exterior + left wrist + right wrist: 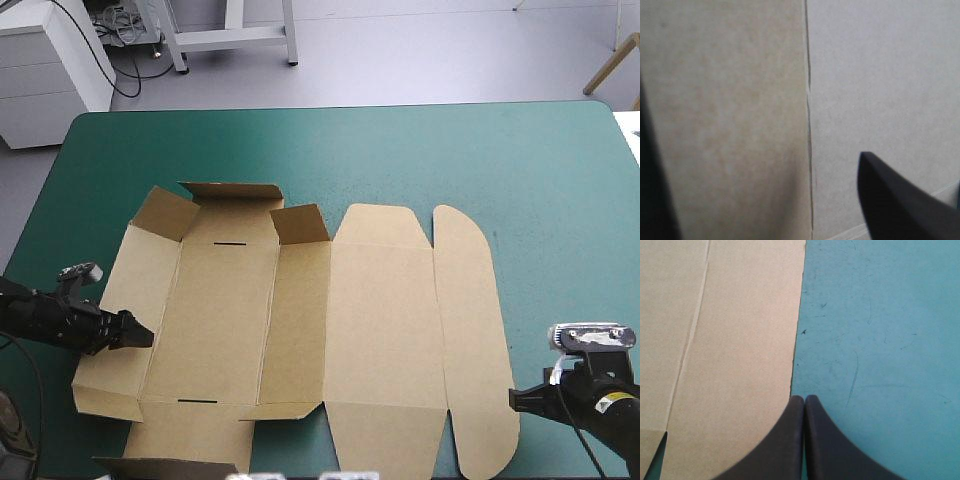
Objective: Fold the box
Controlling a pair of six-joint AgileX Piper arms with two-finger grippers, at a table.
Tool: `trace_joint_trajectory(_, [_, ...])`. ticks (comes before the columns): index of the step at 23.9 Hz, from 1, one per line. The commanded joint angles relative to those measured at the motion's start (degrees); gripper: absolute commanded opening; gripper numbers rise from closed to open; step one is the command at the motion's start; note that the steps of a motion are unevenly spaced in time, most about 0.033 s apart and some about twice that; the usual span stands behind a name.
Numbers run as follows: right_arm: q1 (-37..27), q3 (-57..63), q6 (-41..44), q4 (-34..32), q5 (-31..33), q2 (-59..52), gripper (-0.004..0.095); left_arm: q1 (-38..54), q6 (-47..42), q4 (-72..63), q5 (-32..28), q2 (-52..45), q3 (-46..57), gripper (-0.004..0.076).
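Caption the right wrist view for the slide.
Shut right tool at the edge of the brown box, teal-green cover alongside.

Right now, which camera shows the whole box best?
The high view: the box lies spread out, almost all in frame. Left wrist shows only a crease close up; right wrist only one edge beside the teal-green cover.

— How's the box [300,320]?
— Brown sheet, unfolded, mostly flat on the bench [520,170], toward its near left.
— Any walls up?
— Left panel and far-left flaps tilt upward; the rounded flap lies flat at right.
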Motion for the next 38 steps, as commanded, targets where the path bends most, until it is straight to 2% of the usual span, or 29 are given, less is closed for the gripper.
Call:
trace_joint_trajectory(1, [0.1,-1.4,-0.6,0.8,-2.8,0.2,-0.0019,-0.3,-0.5,-2.0,6.2,-1.4,-1.0,0.0241])
trace_joint_trajectory(4, [0.1,-1.4,-0.6,0.8,-2.8,0.2,-0.0019,-0.3,-0.5,-1.2,6.2,-1.4,-1.0,0.0032])
trace_joint_trajectory(5, [0.1,-1.4,-0.6,0.8,-2.8,0.2,-0.0019,-0.3,-0.5,-0.5,6.2,-1.4,-1.0,-0.0009])
trace_joint_trajectory(16, [0.1,-1.4,-0.6,0.8,-2.8,0.2,-0.0019,-0.3,-0.3,0.9,6.2,-1.4,-1.1,-0.001])
trace_joint_trajectory(20, [0.1,-1.4,-0.6,0.8,-2.8,0.2,-0.002,-3.5,-2.7,2.5,6.2,-1.4,-7.0,-0.001])
trace_joint_trajectory(24, [0.1,-1.4,-0.6,0.8,-2.8,0.2,-0.0019,-17.4,-3.9,6.9,2.6,-1.3,-21.1,-0.001])
trace_joint_trajectory(28, [0.1,-1.4,-0.6,0.8,-2.8,0.2,-0.0019,-32.7,-7.5,23.6,-0.5,1.4,-32.7,-0.001])
trace_joint_trajectory(30, [0.1,-1.4,-0.6,0.8,-2.8,0.2,-0.0019,-40.1,-10.2,31.9,-4.0,3.5,-36.8,-0.001])
trace_joint_trajectory(38, [0.1,-1.4,-0.6,0.8,-2.8,0.2,-0.0019,-54.5,-12.5,48.9,-17.3,6.7,-42.1,-0.001])
